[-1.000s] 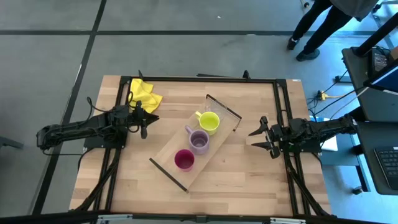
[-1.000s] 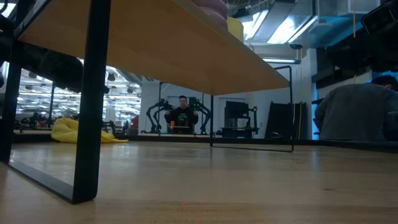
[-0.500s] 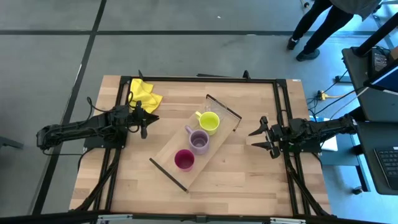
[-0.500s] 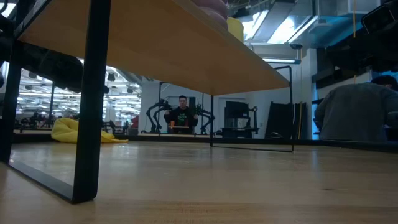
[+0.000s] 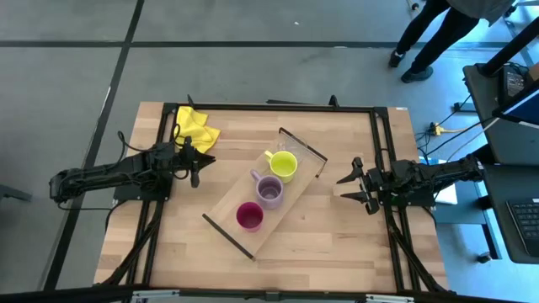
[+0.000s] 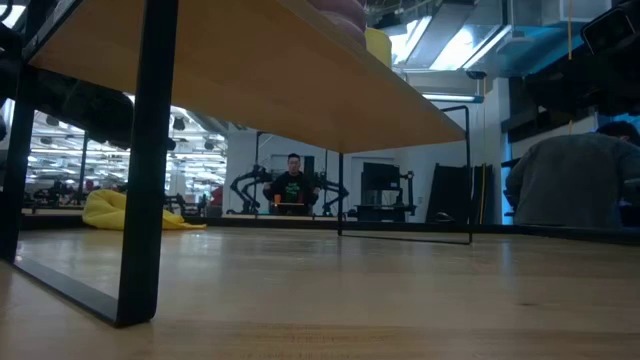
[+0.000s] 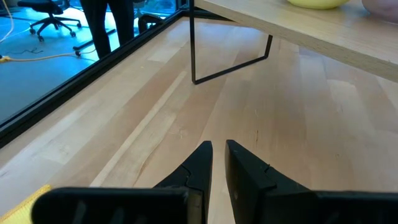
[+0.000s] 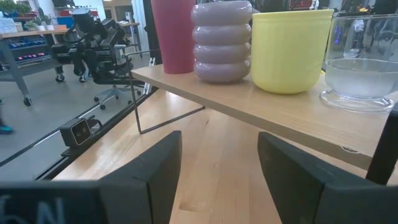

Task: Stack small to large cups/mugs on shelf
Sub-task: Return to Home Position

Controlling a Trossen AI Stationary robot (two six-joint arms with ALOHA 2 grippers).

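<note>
The light-wood shelf [image 5: 261, 198] stands slantwise mid-table on dark end rails. On it in a row stand the dark red tumbler [image 5: 249, 216], the lilac mug [image 5: 269, 191] and the lime-yellow mug [image 5: 283, 166]. They also show in the right wrist view: tumbler [image 8: 172, 34], lilac mug [image 8: 222, 40], yellow mug [image 8: 289, 50]. My left gripper [image 5: 194, 166] is shut and empty, left of the shelf. My right gripper [image 5: 355, 187] is open and empty, right of the shelf.
A yellow cloth [image 5: 194, 128] lies at the table's far left corner. A clear glass [image 8: 362, 65] stands on the shelf beyond the yellow mug. People stand in the room beyond the table [image 6: 292, 185].
</note>
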